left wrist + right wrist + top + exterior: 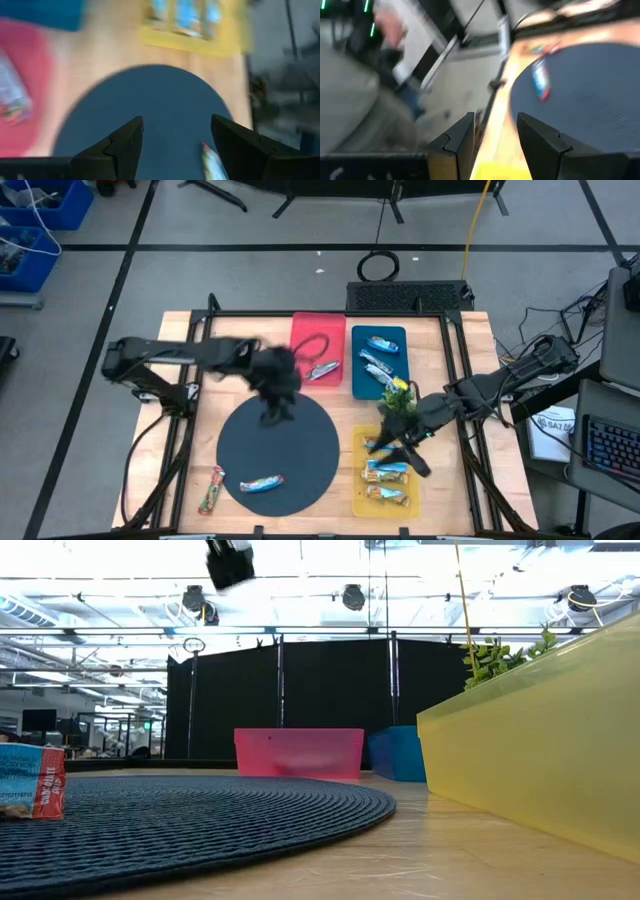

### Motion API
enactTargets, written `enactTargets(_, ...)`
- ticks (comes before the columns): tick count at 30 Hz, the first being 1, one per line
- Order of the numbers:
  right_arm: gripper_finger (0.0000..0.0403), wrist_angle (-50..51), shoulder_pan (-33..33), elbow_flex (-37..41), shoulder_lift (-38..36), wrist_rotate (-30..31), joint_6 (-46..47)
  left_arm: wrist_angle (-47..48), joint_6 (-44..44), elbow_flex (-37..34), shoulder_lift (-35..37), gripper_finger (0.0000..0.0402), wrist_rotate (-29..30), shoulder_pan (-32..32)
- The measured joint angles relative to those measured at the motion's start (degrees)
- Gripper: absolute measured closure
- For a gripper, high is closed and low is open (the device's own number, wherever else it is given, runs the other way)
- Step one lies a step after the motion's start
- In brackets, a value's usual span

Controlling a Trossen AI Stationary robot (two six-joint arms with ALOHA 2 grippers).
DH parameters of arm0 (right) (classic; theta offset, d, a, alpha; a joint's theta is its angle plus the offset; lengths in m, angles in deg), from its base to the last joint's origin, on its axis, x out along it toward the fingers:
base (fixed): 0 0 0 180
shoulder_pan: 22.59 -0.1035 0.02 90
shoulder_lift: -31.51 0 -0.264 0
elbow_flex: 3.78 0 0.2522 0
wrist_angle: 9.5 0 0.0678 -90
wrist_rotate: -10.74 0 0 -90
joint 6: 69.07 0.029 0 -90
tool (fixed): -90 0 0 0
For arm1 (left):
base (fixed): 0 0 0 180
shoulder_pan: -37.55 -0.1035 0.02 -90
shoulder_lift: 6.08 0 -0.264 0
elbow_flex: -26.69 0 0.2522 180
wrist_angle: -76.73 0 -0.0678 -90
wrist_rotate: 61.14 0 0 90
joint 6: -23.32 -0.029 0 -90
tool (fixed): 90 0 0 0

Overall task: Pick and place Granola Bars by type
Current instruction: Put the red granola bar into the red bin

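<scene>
Granola bars lie sorted in three trays: a silvery one [322, 370] in the red tray [303, 330], blue-white ones [380, 360] in the blue tray [358, 385], and several [388, 472] in the yellow tray [358, 498]. One blue-white bar [262, 483] lies on the round dark mat [290, 445]. An orange-green bar [210, 488] lies on the wood by the mat's near-left edge. My left gripper [275, 416] hovers open over the mat's far part [175, 125]. My right gripper [405, 452] hangs open above the yellow tray [495, 120], empty.
A green plant sprig [398, 392] stands between the blue and yellow trays, close to my right arm. In the low view the yellow tray's wall [540, 760] rises at the right, and the bar on the mat [30, 780] shows at the left. Bare wood lies left of the mat.
</scene>
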Motion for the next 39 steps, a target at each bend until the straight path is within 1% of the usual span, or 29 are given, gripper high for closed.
enactTargets(3, 0.0264, 7.16, -1.08, -0.01, 0.02, -6.86, -1.36, -0.41, -0.26, 0.00, 2.65, 0.0161, 1.51, 7.21)
enactTargets(4, 0.0264, 9.01, -1.45, 0.00, 0.07, -8.55, -0.85, -0.40, 0.59, 0.00, 3.37, 0.0161, 2.90, 9.23)
enactTargets(6, 0.0264, 11.54, -2.38, 0.02, -0.55, -8.86, -0.13, -0.78, 3.22, 0.00, 4.46, 0.0161, 6.05, 12.56)
enactTargets(7, 0.0264, 12.28, -2.88, 0.02, -1.16, -7.63, -0.24, -1.03, 4.42, 0.02, 4.76, 0.0161, 7.56, 13.84)
enactTargets(9, 0.0264, 12.15, -3.96, 0.02, -2.88, -2.73, -0.62, -0.76, 6.62, 0.00, 5.04, 0.0161, 9.84, 16.27)
enactTargets(14, 0.0264, 9.91, -7.26, 0.02, -7.80, 15.38, 0.20, -1.89, 8.07, -0.22, 5.19, 0.0160, 10.58, 20.26)
enactTargets(16, 0.0264, 7.85, -8.90, 0.02, -9.20, 19.83, -0.96, -2.20, 8.11, -1.22, 5.17, 0.0160, 11.01, 21.29)
enactTargets(18, 0.0264, 5.97, -10.67, 0.00, -10.24, 20.25, -4.92, -2.10, 8.13, -2.60, 5.17, 0.0160, 11.38, 22.30)
enactTargets(21, 0.0264, 5.93, -13.93, 0.00, -11.16, 20.04, -10.33, -2.15, 8.47, -5.46, 5.17, 0.0160, 11.99, 24.10)
enactTargets(24, 0.0264, 4.28, -16.30, 1.82, -12.28, 20.18, -10.79, -2.16, 10.06, -9.00, 5.15, 0.0160, 11.99, 26.83)
enactTargets(27, 0.0264, -1.62, -16.98, 6.35, -14.32, 20.20, -7.70, -3.53, 16.38, -13.17, 5.14, 0.0160, 11.99, 29.51)
enactTargets(29, 0.0264, -6.69, -17.74, 10.45, -15.76, 20.29, -6.28, -6.28, 22.08, -15.89, 5.13, 0.0160, 12.04, 30.97)
enactTargets(32, 0.0264, -17.57, -18.52, 16.85, -17.72, 20.09, -5.19, -11.03, 29.89, -19.13, 5.13, 0.0160, 12.34, 32.88)
enactTargets(36, 0.0264, -31.21, -19.39, 24.26, -19.28, 20.23, -5.78, -18.12, 34.77, -22.85, 4.21, 0.0160, 12.46, 35.44)
enactTargets(39, 0.0264, -38.12, -19.98, 27.87, -19.81, 20.10, -6.97, -19.35, 37.72, -25.29, 2.81, 0.0160, 13.09, 37.27)
